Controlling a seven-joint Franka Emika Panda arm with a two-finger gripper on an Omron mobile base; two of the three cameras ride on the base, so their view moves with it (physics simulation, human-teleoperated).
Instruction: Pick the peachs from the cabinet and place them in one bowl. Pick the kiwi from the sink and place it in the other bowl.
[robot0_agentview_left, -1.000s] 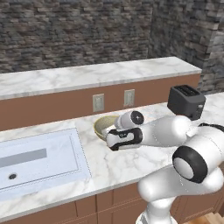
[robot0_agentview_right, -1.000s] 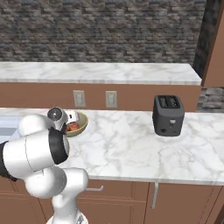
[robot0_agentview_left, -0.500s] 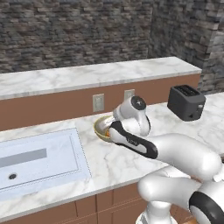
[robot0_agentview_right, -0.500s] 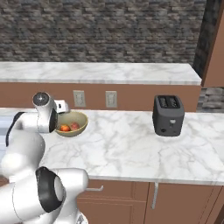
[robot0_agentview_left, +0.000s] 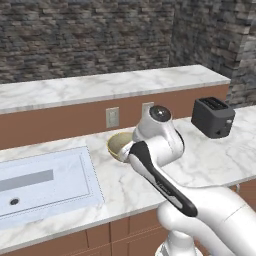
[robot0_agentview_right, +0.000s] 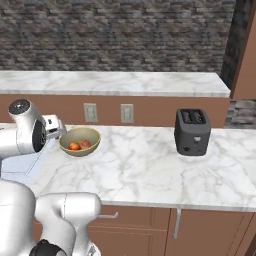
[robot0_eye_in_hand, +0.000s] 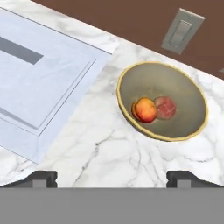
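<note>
Kitchen, marble counter (robot0_agentview_right: 150, 165), sink (robot0_agentview_left: 45, 182), toaster (robot0_agentview_right: 192, 131)

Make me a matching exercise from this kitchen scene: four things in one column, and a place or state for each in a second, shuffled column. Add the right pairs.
Things:
1. the two small fruits, one yellow-orange with a red blush, one pinkish-red
2. the black boxy toaster
3. the pale grey-white rectangular sink
4. the robot's two-finger gripper

Places or states:
A. set into the marble counter, left of the bowl in the left base view
B. open, holding nothing, above the counter
C. lying side by side inside the deep pale-tan bowl
D. standing on the counter at the right, well apart from the bowl

Pairs: 1-C, 2-D, 3-A, 4-B
</note>
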